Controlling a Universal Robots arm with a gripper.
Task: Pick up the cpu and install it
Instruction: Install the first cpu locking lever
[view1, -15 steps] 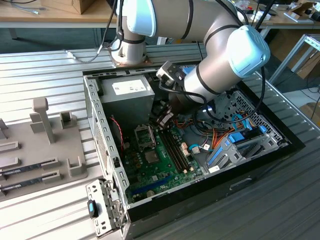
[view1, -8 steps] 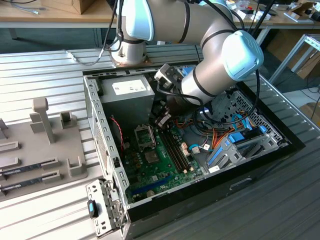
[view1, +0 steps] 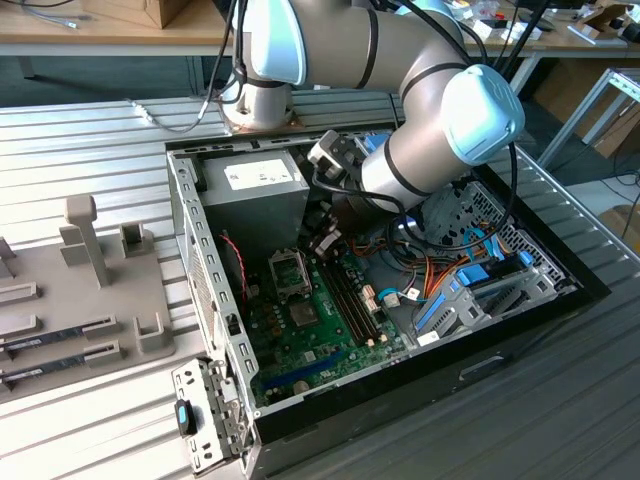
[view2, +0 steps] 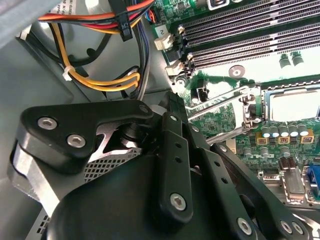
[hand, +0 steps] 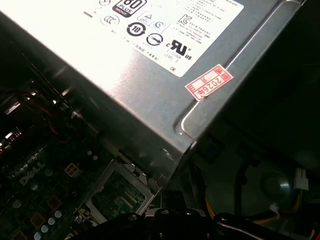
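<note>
The gripper (view1: 322, 243) is being held low inside the case (view1: 560, 300), just beside the power supply (view1: 255, 190) and above the motherboard (view1: 310, 340). It is pressed together. In the second wrist view the cpu (view2: 295, 106) is being shown lying flat within the socket frame (view2: 250, 107), near the memory slots (view2: 250, 35), apart from the gripper.
</note>
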